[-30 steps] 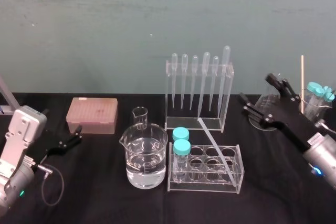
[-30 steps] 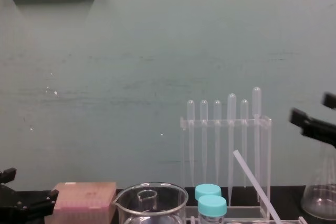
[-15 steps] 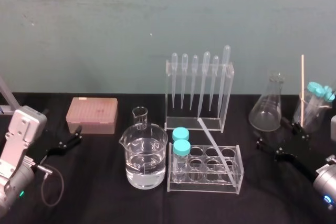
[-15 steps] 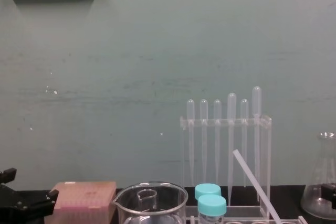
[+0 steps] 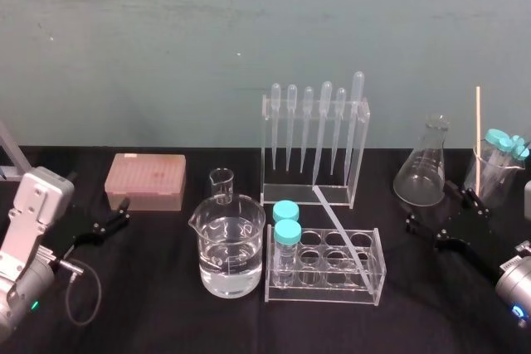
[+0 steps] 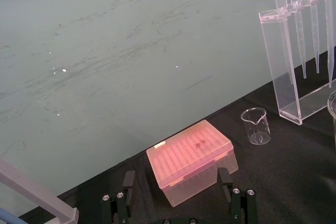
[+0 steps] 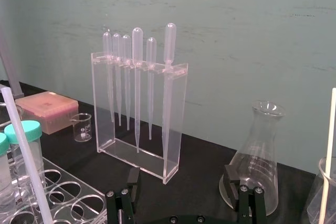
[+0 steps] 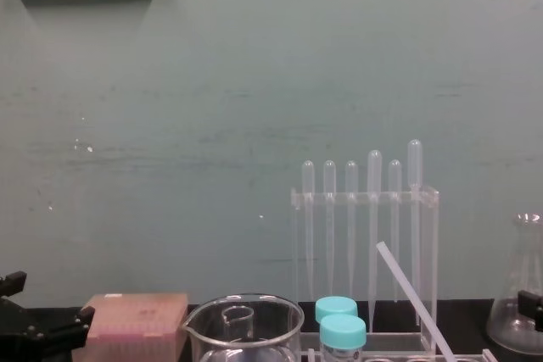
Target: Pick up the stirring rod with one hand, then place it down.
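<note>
While the stirring rod [image 5: 338,226] leans in the clear tube rack [image 5: 323,294] in the middle of the black worktop [image 5: 166,312], both grippers sit low at the sides in the head view. The rod's bottom end is down in a hole of the rack, and its top end tips back toward the pipette stand [image 5: 314,148]. The right gripper [image 5: 437,210] rests on the right, just in front of the glass flask [image 5: 423,170] and well apart from the rod. Its fingers are spread wide and hold nothing. The left gripper [image 5: 123,213] is on the left, near the pink box [image 5: 145,181], and its fingers are spread and hold nothing too. From the left wrist view, the two black fingers stand apart with the pink box just past them. From the right wrist view, the fingers are wide apart with bare worktop between them; the flask is near one finger, and the rod slants up out of the rack far off to the side, next to two tubes with blue caps [image 7: 23,148]. Across the chest view, the rod slants up in front of the pipette stand, the left gripper is low beside the pink box, and a big beaker [image 8: 243,328] stands between them.
</note>
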Controlling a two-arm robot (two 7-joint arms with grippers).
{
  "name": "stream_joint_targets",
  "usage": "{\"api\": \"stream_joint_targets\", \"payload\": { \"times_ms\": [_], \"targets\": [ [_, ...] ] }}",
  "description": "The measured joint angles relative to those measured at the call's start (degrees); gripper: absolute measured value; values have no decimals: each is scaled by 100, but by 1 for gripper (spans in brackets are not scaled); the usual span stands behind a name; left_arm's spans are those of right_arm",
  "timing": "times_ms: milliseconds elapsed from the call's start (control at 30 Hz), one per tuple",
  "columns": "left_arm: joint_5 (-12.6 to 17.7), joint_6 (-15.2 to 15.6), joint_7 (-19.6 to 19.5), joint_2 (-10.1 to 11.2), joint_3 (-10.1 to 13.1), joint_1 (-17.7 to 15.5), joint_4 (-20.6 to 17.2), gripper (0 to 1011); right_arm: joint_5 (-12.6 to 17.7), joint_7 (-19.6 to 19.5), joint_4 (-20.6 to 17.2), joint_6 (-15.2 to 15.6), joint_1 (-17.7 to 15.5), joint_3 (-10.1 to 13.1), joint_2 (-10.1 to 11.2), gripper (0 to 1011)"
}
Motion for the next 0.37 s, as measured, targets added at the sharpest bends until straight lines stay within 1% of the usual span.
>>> {"api": "stream_joint_targets", "payload": {
  "times_ms": [367],
  "targets": [
    [0,0,0,0,0,0,0,1000,4,1,-3,-23,6,0,0,1003]
  ]
}}
